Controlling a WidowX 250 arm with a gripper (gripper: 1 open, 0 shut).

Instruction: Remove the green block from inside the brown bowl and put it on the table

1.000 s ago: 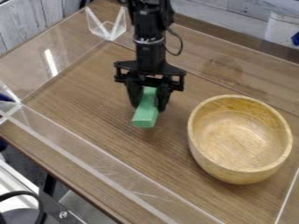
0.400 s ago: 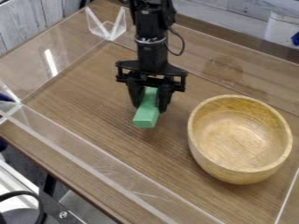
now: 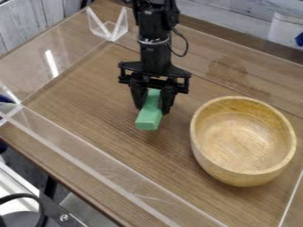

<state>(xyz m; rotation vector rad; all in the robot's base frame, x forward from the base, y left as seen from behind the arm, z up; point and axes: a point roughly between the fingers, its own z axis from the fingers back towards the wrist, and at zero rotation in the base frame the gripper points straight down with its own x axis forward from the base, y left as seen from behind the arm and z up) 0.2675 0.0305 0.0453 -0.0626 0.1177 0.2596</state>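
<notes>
The green block (image 3: 148, 118) lies low on the table (image 3: 83, 106), left of the brown bowl (image 3: 243, 140). My gripper (image 3: 151, 105) points straight down over the block's far end, its black fingers shut on the green block. Whether the block rests on the wood or hangs just above it I cannot tell. The bowl sits at the right, holding nothing.
Low clear acrylic walls (image 3: 35, 124) edge the tabletop on the left and along the front. The black arm (image 3: 151, 27) rises from the gripper toward the back of the table.
</notes>
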